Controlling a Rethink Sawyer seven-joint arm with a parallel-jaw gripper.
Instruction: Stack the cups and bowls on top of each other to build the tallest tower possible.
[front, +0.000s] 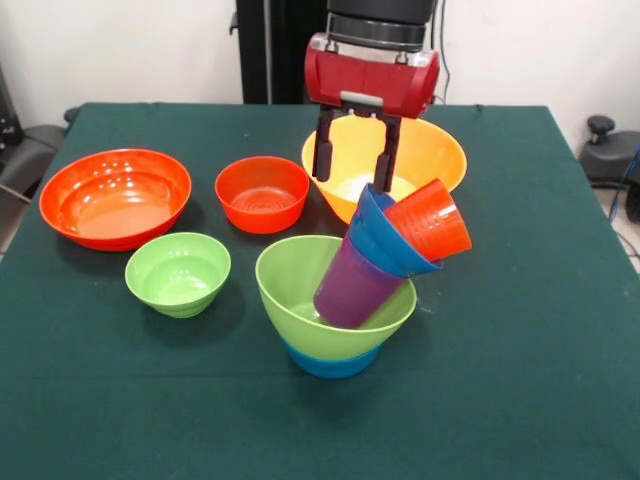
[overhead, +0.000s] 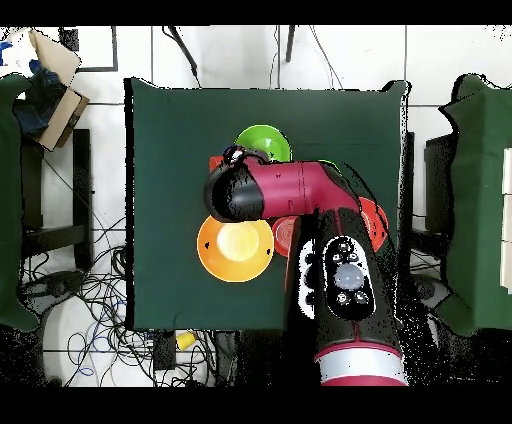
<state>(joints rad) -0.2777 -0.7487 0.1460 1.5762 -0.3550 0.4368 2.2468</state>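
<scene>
Front view: tower (front: 360, 290) leans rightward, open jaws (front: 357, 152) just above it.

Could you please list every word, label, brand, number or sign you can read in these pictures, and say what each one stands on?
None can be read.
The bowls, the cups and the green cloth are plain.
The gripper shows no lettering in the front view.
The arm has round marks in the overhead view, too small to read.
</scene>
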